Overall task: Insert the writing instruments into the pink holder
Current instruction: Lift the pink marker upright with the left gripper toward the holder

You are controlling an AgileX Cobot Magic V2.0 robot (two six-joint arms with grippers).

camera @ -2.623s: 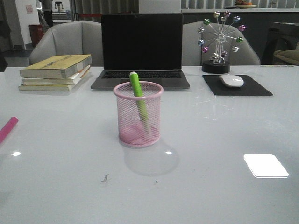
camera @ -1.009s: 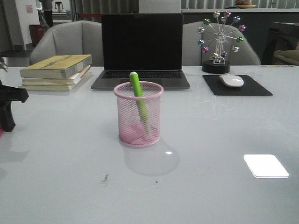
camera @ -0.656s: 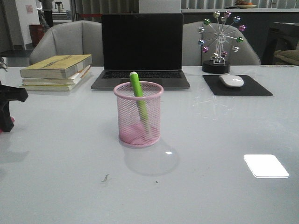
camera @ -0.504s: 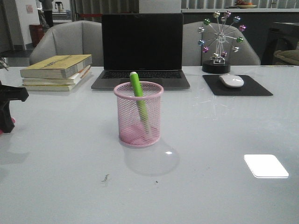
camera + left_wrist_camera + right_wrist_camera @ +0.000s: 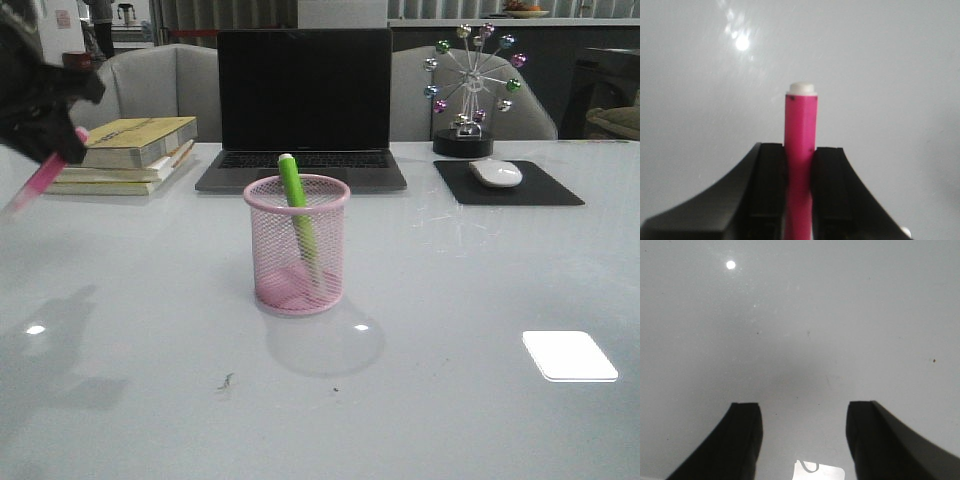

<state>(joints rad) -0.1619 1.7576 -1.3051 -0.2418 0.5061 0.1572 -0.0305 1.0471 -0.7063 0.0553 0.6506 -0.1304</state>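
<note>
Half done. Green pen (image 5: 297, 222) already in pink holder (image 5: 296, 245), leaning on the far rim, tip poking above it, lower end at the mesh base. Pink pen (image 5: 40, 174) not yet in: clear of the table (image 5: 480, 300), up at the left edge of the front view, well apart from the holder, tilted with the free end pointing down-left and motion-blurred.

Left gripper (image 5: 800, 162) clamped on pink pen (image 5: 800, 150); wrist view shows both fingers (image 5: 771, 170) pressed against the barrel, white end cap sticking out past them, bare table behind. Grip looks centred and square, no visible slip. From the front, left gripper (image 5: 62, 142) just a dark blur around the pen's upper end.

Right gripper (image 5: 804, 440) spread wide, holding nothing, over bare tabletop; not visible in front view.

Pink pen: magenta barrel, squared edges, few dark specks, white plug at the end. Holder: round wire mesh, see-through, solid rolled rim, upright mid-table, in front of laptop (image 5: 303, 100).

Left to do, by judgement: carry pen across over the holder, bring it closer to upright, lower into the free side beside the green one, release.
</note>
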